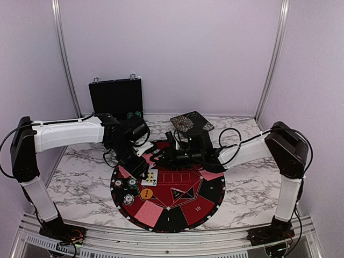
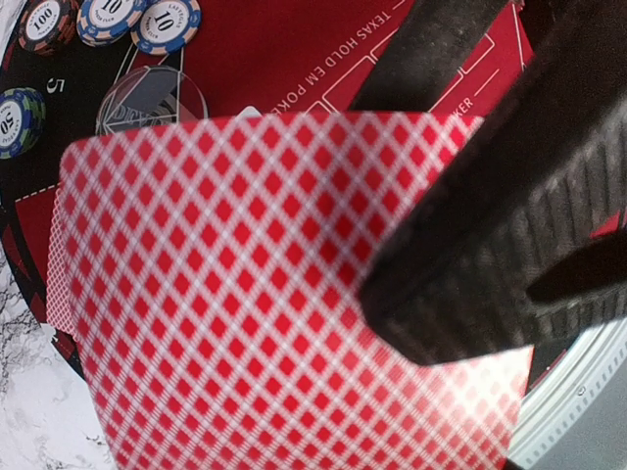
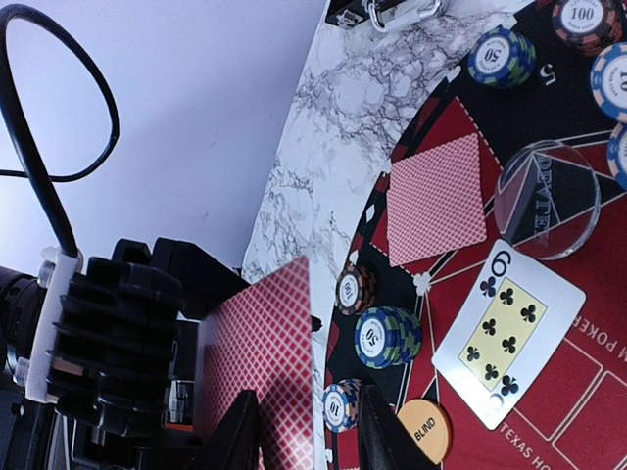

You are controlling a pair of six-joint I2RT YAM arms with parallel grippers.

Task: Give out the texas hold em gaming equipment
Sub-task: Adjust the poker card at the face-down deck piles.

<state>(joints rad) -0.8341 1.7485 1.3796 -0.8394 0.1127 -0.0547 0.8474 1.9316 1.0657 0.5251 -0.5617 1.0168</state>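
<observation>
Red lattice-backed playing cards pinched in left claw above round red-and-black mat, right claw parted at their edge, hold unclear, six-of-clubs card face up on mat, striped poker chips near mat's rim

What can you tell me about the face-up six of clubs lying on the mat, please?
The six of clubs is a white-faced card with six black pips on a pale yellow centre panel and a 6 index at the corners. It lies flat, face up, askew on the red field of the mat. The clear button disc sits by one short edge, the orange BLIND disc just off a corner. No end effector touches it.
</observation>
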